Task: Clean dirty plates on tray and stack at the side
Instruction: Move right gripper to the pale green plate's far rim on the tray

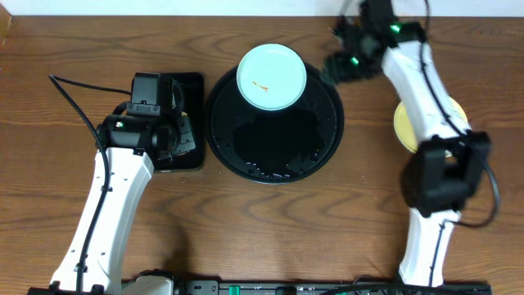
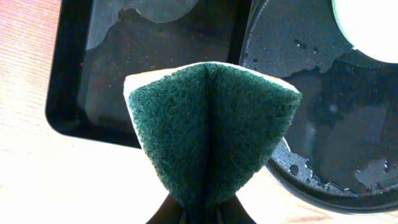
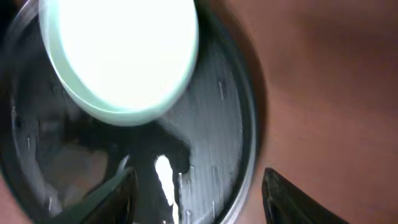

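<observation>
A pale mint-blue plate with a small orange smear rests on the far edge of the large round black tray, which is wet. In the right wrist view the plate lies ahead and to the left over the tray's rim. My right gripper hovers just right of that plate, open and empty. My left gripper hangs over the small rectangular tray and is shut on a folded green sponge. A pale yellow plate lies at the right, mostly hidden by my right arm.
A smaller rectangular black tray holding water sits left of the round tray; its rim shows behind the sponge. Bare wooden table surrounds both trays. A cable trails from the left arm across the table's left side.
</observation>
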Available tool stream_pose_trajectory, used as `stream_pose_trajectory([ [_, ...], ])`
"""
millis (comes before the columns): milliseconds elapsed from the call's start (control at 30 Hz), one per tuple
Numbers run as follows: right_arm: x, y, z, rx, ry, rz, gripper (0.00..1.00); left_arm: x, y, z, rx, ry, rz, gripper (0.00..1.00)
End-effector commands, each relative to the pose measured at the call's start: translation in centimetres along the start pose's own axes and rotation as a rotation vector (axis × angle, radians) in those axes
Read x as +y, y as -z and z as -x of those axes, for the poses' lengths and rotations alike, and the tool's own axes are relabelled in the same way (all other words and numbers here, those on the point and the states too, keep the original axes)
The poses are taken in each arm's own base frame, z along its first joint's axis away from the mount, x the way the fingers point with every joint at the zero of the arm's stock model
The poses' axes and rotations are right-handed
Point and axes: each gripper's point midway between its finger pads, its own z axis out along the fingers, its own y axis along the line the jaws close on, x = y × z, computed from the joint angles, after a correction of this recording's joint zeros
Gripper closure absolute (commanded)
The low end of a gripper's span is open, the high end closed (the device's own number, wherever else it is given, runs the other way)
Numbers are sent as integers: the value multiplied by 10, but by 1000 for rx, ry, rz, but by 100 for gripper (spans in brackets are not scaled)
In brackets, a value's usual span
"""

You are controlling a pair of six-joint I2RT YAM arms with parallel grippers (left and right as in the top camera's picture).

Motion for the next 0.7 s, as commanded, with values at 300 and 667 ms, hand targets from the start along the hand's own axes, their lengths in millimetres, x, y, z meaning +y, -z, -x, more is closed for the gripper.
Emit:
stream_pose_trajectory([
  [300, 2, -105, 60, -169, 191, -161, 48, 4, -2, -5, 21, 12, 15, 92],
  [667, 16, -125, 76, -255, 221, -138, 62, 4, -2, -5, 21, 12, 15, 92],
])
